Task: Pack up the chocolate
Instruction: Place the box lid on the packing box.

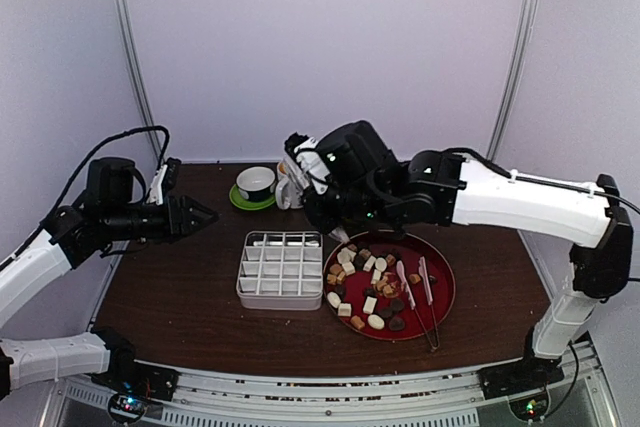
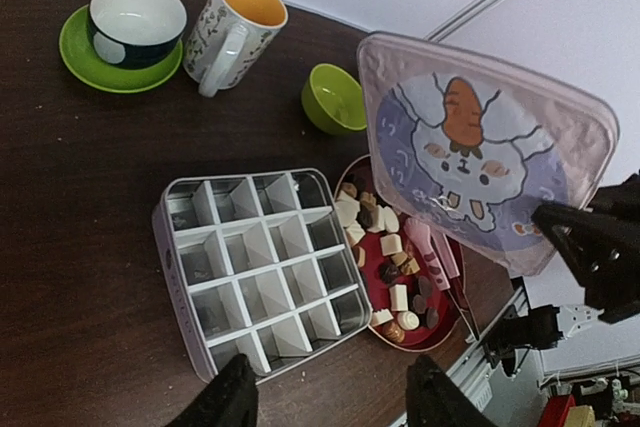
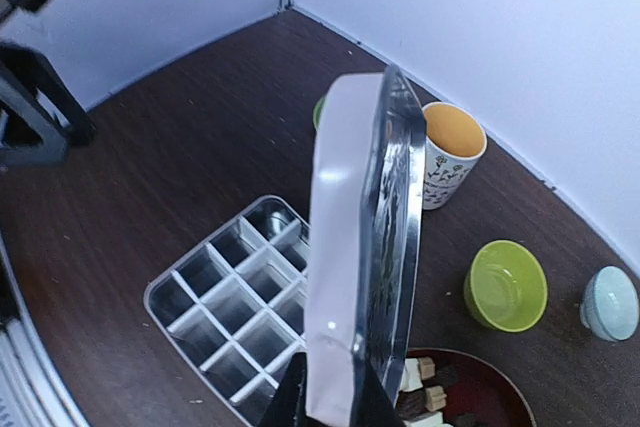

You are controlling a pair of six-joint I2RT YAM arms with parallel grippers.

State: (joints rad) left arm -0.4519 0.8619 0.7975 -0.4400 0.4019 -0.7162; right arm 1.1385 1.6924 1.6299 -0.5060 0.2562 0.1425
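16 cells [image 2: 250, 292] in the tin [image 1: 280, 269], 4 x 4, all bare as far as top & wrist views show, so no packing done yet by my read. The chocolate [image 1: 365, 282] sits in a loose heap on the red plate [image 1: 447, 292], just right of the tin; mixed white, tan & dark pcs. Pink tongs [image 1: 425, 299] lie on the plate's right half beside the heap, neither gripper on them.

Right gripper [image 3: 335, 402] has its jaws clamped on the lower edge of the lid [image 3: 360, 247], rabbit pic on one face. Lid is held up on edge, off the table [image 1: 180, 287], over the far side of tin & plate. Prob. held that way to get it clear of the cells so pcs can go in. It'll need parking somewhere w/o blocking tin or plate.

Left gripper [image 1: 205, 215] hangs at the table's left side, well apart from the tin, jaws apart & holding nothing. Looks like it's waiting out of the right gripper's way.

Back of table: cup [image 2: 135, 17] on a saucer [image 2: 75, 57], mug [image 2: 235, 32], green bowl [image 2: 335, 97], blue bowl [image 3: 608, 302]; none look needed.

Risk: the edge grip on the lid is thin, so it could swing or slip when set down near the bowls.
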